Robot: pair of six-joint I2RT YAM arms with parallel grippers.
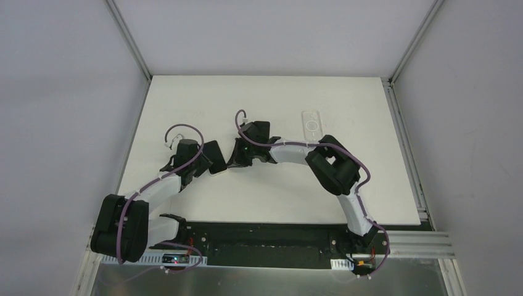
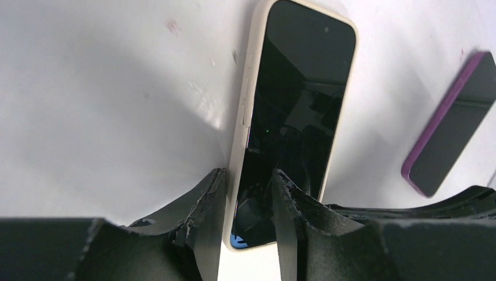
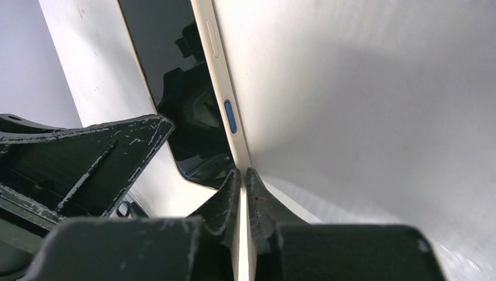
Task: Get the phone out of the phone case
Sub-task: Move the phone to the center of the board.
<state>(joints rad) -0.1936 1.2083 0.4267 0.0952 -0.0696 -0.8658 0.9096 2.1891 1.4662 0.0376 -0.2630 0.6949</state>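
Note:
A phone (image 2: 292, 105) with a dark screen sits in a cream phone case (image 2: 243, 117) and is held nearly flat at the white table between both arms. My left gripper (image 2: 248, 175) is closing on its lower end, one finger on the case's side and the other across the screen. My right gripper (image 3: 243, 171) is shut tight on the thin cream rim of the case (image 3: 221, 82), beside the screen (image 3: 169, 76). In the top view the phone (image 1: 216, 157) shows as a dark slab between the left gripper (image 1: 206, 161) and the right gripper (image 1: 237, 157).
A second phone in a purple case (image 2: 453, 123) lies flat on the table to the right of the held one. A clear case (image 1: 312, 122) lies further back near the right arm's elbow. The table's front edge (image 1: 277, 223) runs just before the arm bases.

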